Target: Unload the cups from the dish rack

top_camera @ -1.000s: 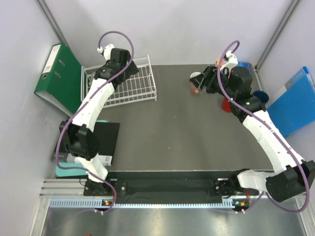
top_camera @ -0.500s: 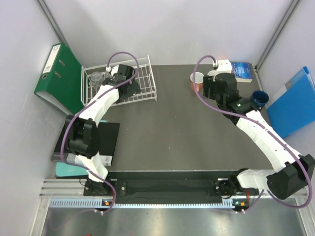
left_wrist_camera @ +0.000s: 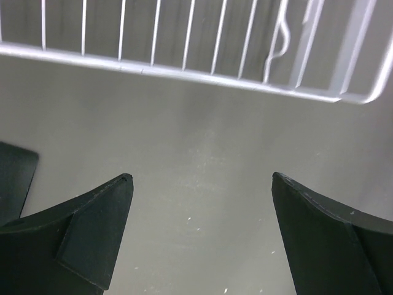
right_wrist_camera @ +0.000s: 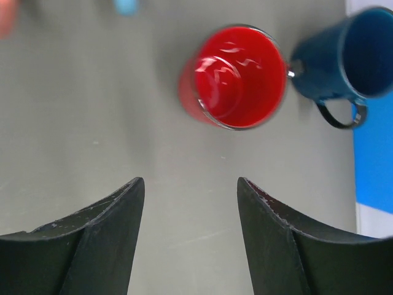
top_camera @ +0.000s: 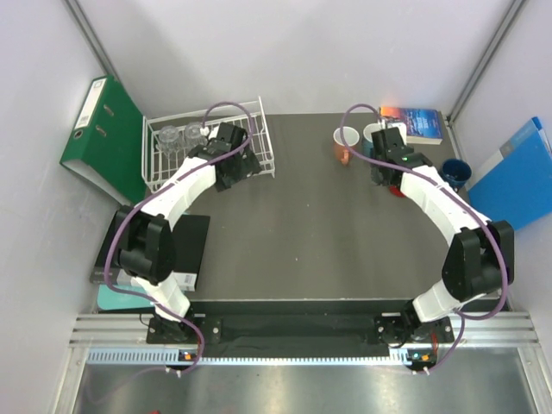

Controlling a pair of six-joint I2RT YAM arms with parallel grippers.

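The white wire dish rack (top_camera: 250,121) stands at the back left with two clear glass cups (top_camera: 170,135) in its left half. My left gripper (top_camera: 235,172) hangs just in front of the rack's near rail (left_wrist_camera: 184,70), open and empty (left_wrist_camera: 201,177) over bare table. An orange cup (top_camera: 345,140), a light blue cup (top_camera: 373,132), a red cup (right_wrist_camera: 236,77) and a dark blue mug (right_wrist_camera: 347,58) stand on the table at the back right. My right gripper (right_wrist_camera: 189,181) is open and empty, just short of the red cup.
A green binder (top_camera: 103,134) leans on the left wall beside the rack. A blue folder (top_camera: 517,177) lies at the right edge, a book (top_camera: 416,122) at the back right. A black pad (top_camera: 185,246) lies near the left arm's base.
The right gripper left the orange cup standing at the back and swung right to the red cup, its jaws narrowing a little. The left gripper came down in front of the rack.
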